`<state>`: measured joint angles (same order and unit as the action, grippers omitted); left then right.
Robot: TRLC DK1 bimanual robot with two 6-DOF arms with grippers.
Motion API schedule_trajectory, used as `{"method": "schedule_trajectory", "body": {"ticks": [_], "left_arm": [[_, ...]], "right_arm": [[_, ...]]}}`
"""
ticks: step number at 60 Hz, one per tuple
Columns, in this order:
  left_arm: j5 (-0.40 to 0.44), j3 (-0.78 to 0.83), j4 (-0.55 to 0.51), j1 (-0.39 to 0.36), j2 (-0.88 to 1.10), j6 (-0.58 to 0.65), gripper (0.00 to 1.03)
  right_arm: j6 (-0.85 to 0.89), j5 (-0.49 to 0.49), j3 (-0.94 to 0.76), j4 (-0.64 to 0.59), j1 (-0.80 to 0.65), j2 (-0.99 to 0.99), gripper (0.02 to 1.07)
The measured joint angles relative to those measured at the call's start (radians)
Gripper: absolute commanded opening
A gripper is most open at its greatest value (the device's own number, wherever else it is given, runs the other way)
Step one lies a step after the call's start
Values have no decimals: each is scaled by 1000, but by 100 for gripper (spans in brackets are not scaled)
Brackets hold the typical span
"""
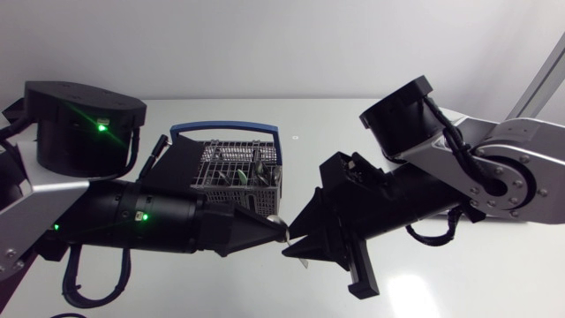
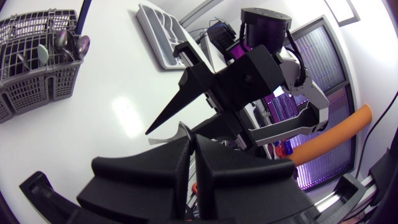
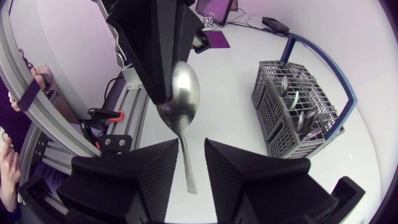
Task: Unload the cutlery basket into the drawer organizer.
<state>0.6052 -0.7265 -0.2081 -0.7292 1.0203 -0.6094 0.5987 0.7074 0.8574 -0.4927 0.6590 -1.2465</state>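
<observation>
Left fingers (image 3: 155, 56) pinch spoon (image 3: 180, 93); right fingers (image 3: 249, 168) parted astride handle; basket (image 3: 273, 115) near.

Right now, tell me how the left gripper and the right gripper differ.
The left gripper is shut on the bowl of the spoon; the right gripper is open, its fingers either side of the handle with gaps showing. The left gripper alone carries the spoon; the right gripper grips nothing. Both are matte black with wedge-shaped fingers, and they meet tip to tip close by the basket.

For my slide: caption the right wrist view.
Left gripper holds a spoon, handle inside the open right gripper; basket nearby.
</observation>
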Motion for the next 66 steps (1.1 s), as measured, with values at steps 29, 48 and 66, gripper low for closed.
{"method": "schedule_trajectory", "body": {"ticks": [29,48,66], "left_arm": [[20,-4,-3,34,0,-19,8],[26,-48,3,88,0,-44,40],[33,-207,-68,253,61,-95,49]], "right_arm": [[7,22,0,3,1,-11,8],[7,21,0,-5,8,-28,8],[21,0,0,-55,-1,-39,8]]}}
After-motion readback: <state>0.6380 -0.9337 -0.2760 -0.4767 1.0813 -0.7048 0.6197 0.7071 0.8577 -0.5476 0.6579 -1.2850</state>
